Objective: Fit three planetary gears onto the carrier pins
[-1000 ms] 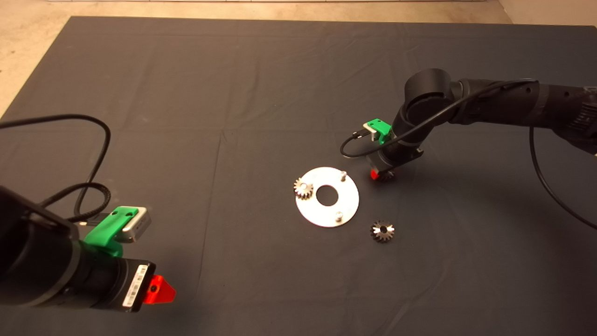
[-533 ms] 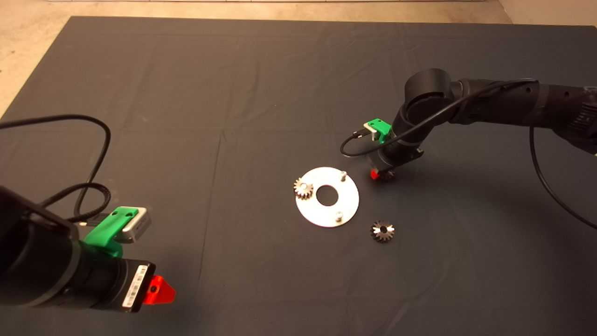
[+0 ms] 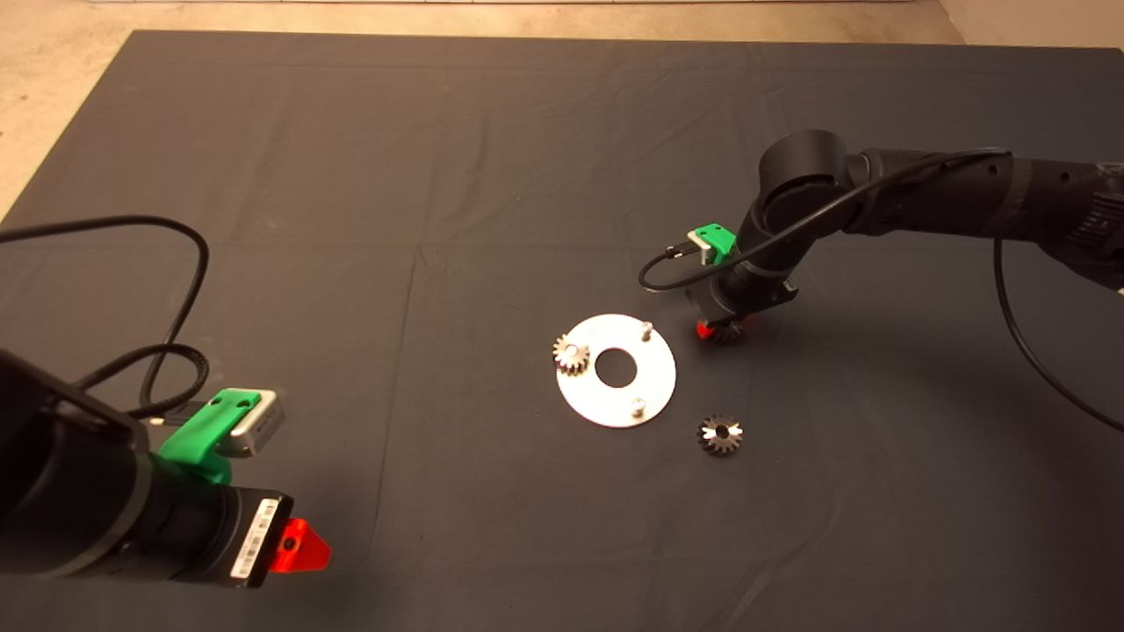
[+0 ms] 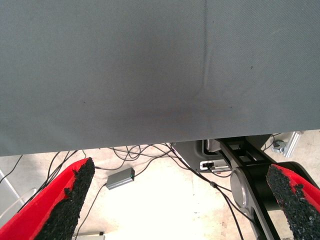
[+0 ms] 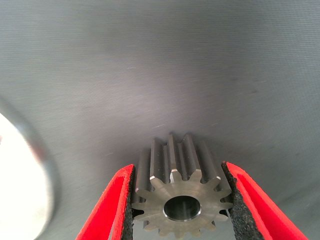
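The right gripper (image 3: 718, 332) is sitting low over the mat (image 3: 439, 175) just off the silver disc (image 3: 616, 399), at about two o'clock from the disc's centre hole, and its red fingers (image 5: 112, 202) are pressing their black pads against both sides of a planetary gear (image 5: 181, 195). In the right wrist view the gear is standing with its bore facing the camera and its toothed length running away from the lens, so its axis is lying along the fingers rather than across them.

The relation that matters is gear to pin. The nearest free carrier pin (image 3: 645, 330) is standing at about one o'clock on the disc, lying toward nine o'clock from the held gear and only a little way off; the disc's bright rim (image 5: 30, 165) is showing at the edge of the right wrist view. A second free pin (image 3: 638, 405) is standing at about five o'clock on the disc. The pin at nine o'clock is already carrying a gear (image 3: 571, 355). The third gear (image 3: 720, 434) is lying flat on the mat, near the disc at about four o'clock from its centre.

The right arm is plainly the nearer one. The left gripper (image 4: 180, 200) is waiting at the head view's lower left, well apart from the disc, its fingers spread wide around nothing.

The bore is already pointing downward, so it should not need turning before it can drop over the pin.
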`<state>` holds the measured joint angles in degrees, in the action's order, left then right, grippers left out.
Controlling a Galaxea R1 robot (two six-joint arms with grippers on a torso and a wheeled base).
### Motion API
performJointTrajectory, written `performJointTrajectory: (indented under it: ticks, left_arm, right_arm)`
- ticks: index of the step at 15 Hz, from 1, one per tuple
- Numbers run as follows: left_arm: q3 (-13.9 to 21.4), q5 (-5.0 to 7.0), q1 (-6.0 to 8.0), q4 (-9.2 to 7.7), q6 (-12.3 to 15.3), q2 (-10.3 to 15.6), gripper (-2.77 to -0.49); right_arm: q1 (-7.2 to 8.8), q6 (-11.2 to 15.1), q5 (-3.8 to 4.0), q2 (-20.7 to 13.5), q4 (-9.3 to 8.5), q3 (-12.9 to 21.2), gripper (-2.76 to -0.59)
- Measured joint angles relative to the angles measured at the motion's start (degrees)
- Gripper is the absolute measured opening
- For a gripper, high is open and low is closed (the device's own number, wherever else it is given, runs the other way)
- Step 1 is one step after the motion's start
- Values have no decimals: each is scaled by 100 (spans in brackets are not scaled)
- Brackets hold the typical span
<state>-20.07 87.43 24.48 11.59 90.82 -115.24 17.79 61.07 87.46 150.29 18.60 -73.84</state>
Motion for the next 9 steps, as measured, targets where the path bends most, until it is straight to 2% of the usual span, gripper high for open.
performJointTrajectory:
  ticks: [6,9]
  left_arm:
    - [23,0,0,-4,0,-13,-78]
    - [26,2,0,-5,-2,-14,-78]
  right_arm:
    - [285,146,-9,186,-334,39,-227]
    - [436,166,11,264,-405,39,-227]
